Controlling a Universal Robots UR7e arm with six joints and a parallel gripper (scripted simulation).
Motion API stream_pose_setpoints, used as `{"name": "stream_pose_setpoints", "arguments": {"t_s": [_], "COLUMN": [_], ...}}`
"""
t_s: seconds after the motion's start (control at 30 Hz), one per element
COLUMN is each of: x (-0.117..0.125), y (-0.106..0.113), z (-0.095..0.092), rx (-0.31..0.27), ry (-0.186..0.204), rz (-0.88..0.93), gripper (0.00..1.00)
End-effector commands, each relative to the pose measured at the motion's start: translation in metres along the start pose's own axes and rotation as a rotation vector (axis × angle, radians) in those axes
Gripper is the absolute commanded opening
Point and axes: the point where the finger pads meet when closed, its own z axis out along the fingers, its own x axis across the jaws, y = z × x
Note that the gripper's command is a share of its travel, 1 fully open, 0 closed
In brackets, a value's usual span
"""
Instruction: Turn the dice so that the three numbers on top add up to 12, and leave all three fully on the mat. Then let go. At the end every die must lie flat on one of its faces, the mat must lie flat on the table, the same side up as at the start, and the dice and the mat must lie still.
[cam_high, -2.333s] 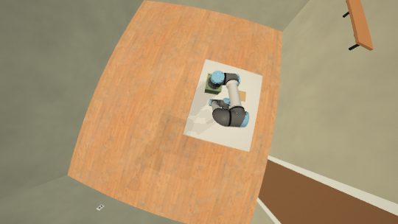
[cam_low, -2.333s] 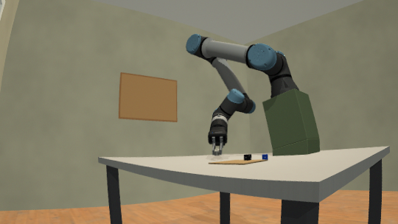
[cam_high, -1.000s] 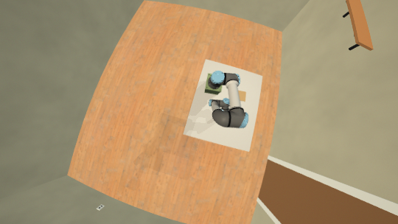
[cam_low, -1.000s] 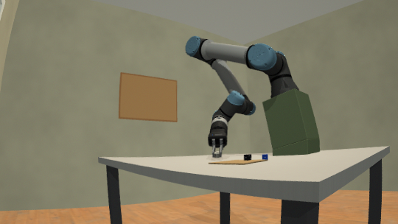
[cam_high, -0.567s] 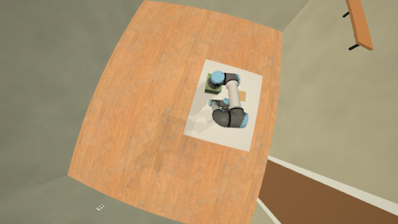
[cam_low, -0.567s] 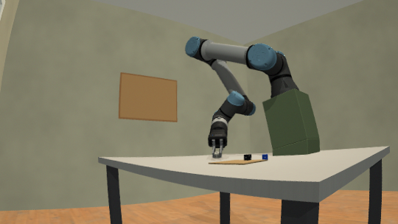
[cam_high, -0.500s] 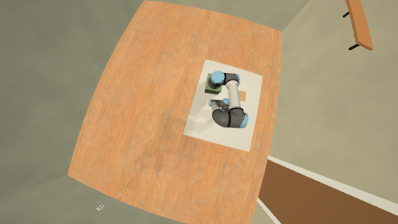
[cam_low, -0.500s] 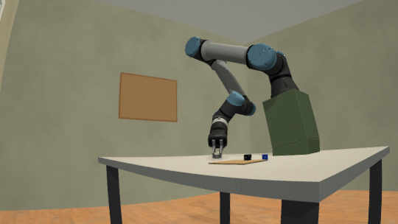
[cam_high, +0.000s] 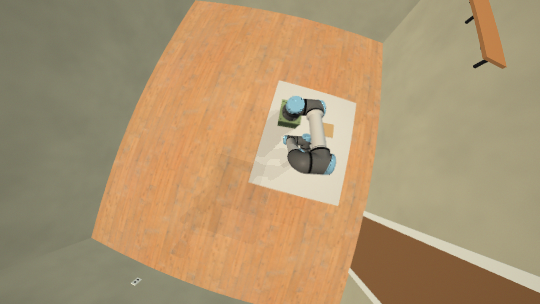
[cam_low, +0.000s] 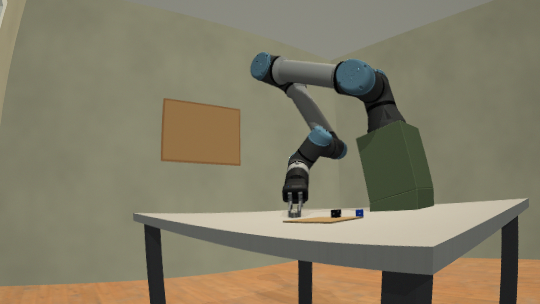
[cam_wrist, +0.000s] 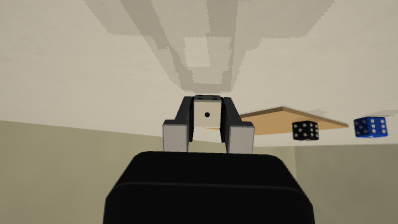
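Note:
My gripper (cam_wrist: 207, 110) is shut on a white die (cam_wrist: 207, 114); the face toward the wrist camera shows one pip. In the exterior view the gripper (cam_low: 296, 209) points down over the table, behind the left end of the tan mat (cam_low: 318, 218). A black die (cam_wrist: 305, 130) sits on the mat (cam_wrist: 290, 120); it also shows in the exterior view (cam_low: 335, 213). A blue die (cam_wrist: 371, 126) lies beyond the mat's far end, and in the exterior view (cam_low: 359, 213) it appears to rest on the table beside the mat. Their top faces are not readable.
The green robot pedestal (cam_low: 395, 167) stands at the back of the white table (cam_low: 350, 235). The arm's elbow (cam_high: 311, 160) hangs over the table and hides much of the mat (cam_high: 328, 129) from above.

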Motion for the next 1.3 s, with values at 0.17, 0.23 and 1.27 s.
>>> {"name": "stream_pose_setpoints", "arguments": {"t_s": [0.17,0.23,1.27], "x": [-0.0003,-0.0003,-0.0003], "y": [-0.0008,-0.0008,-0.0008], "z": [0.0004,0.0004,0.0004], "rx": [0.000,0.000,0.000], "ry": [0.000,0.000,0.000], "rz": [-0.001,-0.001,-0.001], "gripper": [0.40,0.40,0.46]}}
